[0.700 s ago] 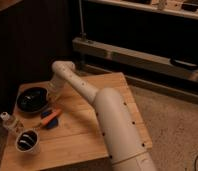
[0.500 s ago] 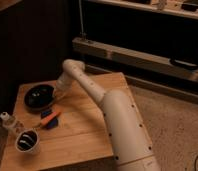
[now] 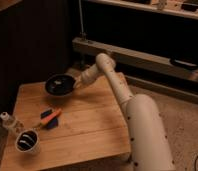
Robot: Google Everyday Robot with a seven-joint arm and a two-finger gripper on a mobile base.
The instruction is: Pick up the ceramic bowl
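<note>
The ceramic bowl is dark and round. It hangs tilted a little above the back left part of the wooden table. My gripper is at the bowl's right rim and is shut on it. The white arm reaches in from the lower right across the table.
A white cup with a dark inside stands at the table's front left corner. A small pale bottle stands beside it at the left edge. An orange and blue object lies left of centre. A metal rail runs behind the table.
The bowl has left the table's back left corner. It moved right and upward with my gripper and is now tilted. The arm has swung right.
</note>
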